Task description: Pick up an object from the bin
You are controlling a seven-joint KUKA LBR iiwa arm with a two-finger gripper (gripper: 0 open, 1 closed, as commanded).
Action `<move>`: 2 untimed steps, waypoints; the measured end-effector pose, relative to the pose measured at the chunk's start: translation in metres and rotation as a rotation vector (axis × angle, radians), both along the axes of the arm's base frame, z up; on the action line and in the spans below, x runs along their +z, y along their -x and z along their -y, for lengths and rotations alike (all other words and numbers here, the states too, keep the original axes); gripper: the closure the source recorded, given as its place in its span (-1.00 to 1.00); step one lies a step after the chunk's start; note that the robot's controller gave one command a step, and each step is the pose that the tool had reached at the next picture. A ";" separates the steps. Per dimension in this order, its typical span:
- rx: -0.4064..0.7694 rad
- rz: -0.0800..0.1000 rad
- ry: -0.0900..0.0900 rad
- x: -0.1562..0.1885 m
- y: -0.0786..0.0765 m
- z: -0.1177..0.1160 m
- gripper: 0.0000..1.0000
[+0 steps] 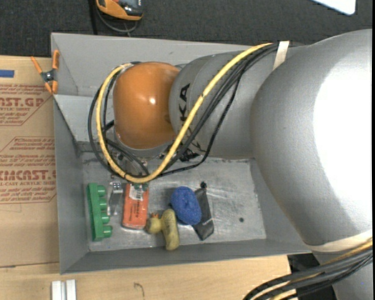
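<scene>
My gripper reaches down under the arm's orange cover, near the bin's front left. Right under it lies a flat orange-red piece with a pale label. A green toothed block lies lengthwise just to its left, near the bin's left wall. To the right of the orange-red piece sits a yellow-olive lumpy toy, close to the front wall. The gripper's lower end is mostly hidden by the cover and cables.
A blue rounded lump rests right of the yellow toy, with a black flat piece leaning against it. The arm and its orange cover hide the bin's back and middle. Bare floor shows at the front right.
</scene>
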State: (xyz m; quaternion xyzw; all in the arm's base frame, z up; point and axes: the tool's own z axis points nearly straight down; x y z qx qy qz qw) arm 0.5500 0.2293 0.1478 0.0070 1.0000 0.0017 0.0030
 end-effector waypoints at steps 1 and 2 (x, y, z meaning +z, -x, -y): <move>-0.075 0.005 -0.002 -0.070 0.012 -0.004 1.00; -0.075 0.006 -0.002 -0.070 0.012 -0.004 1.00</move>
